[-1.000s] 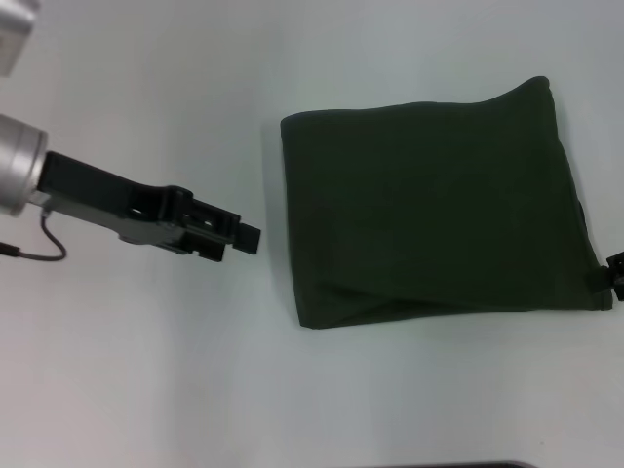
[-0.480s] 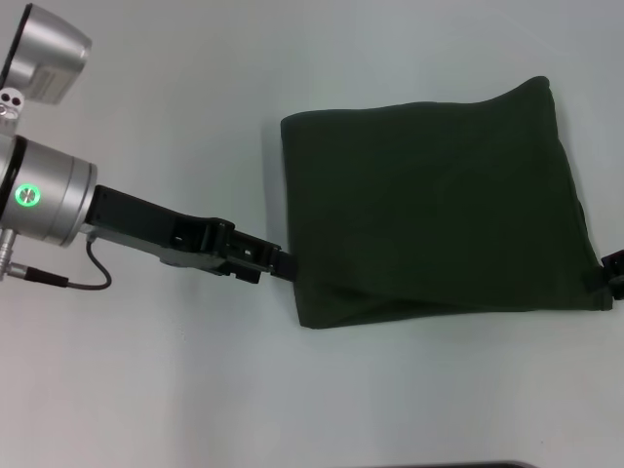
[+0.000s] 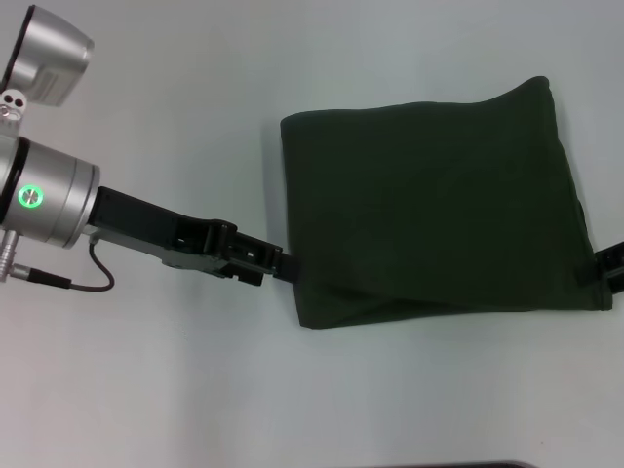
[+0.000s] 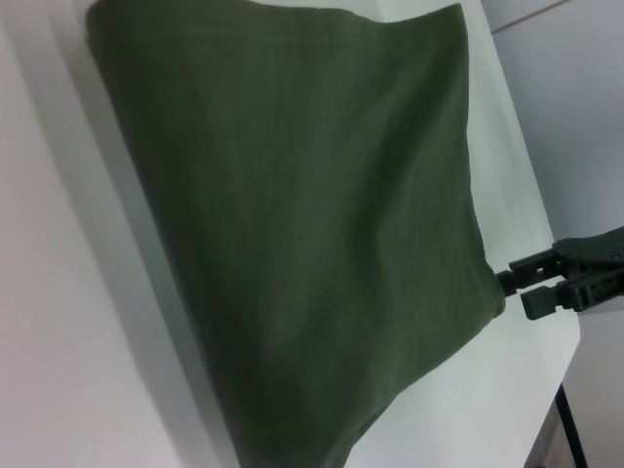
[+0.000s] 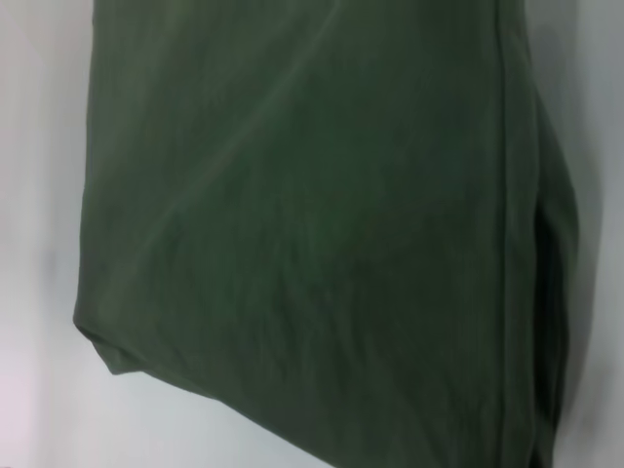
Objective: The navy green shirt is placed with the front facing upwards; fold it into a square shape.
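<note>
Shirt [image 3: 434,205] folded — left fingers [image 3: 289,265] touching its edge — right fingers [image 3: 612,261] opposite.

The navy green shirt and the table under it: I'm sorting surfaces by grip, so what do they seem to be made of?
The navy green shirt looks like soft matte knit cloth, likely cotton: it lies in limp folded layers with rounded edges and faint creases, without shine. The table looks like a smooth, hard, pale surface, perhaps laminate or painted board; it shows soft shadows and no grain, so the exact material is unclear.
</note>
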Controlling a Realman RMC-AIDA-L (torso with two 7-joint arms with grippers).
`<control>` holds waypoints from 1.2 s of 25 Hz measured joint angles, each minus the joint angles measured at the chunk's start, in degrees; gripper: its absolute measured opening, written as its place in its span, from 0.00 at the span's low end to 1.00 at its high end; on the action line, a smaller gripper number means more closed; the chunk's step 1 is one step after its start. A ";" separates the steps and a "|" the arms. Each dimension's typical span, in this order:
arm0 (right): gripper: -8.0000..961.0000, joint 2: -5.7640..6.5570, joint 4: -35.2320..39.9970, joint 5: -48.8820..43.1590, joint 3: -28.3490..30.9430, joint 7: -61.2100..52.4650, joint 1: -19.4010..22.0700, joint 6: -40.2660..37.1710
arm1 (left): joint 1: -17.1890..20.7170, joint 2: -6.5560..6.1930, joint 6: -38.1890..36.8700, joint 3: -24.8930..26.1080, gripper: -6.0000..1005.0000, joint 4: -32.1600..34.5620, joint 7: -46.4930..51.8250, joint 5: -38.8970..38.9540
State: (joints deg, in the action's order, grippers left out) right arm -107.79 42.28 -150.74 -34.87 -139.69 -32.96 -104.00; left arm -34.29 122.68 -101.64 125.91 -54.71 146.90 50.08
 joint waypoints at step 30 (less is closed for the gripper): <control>0.02 0.97 -1.49 0.10 2.26 -1.55 -0.86 -1.73 | -0.25 -0.03 0.02 -0.23 0.66 0.74 0.08 0.02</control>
State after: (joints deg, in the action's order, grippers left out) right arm -106.82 40.79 -150.64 -32.61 -141.24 -33.82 -105.72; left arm -34.54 122.65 -101.62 125.68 -53.97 146.98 50.10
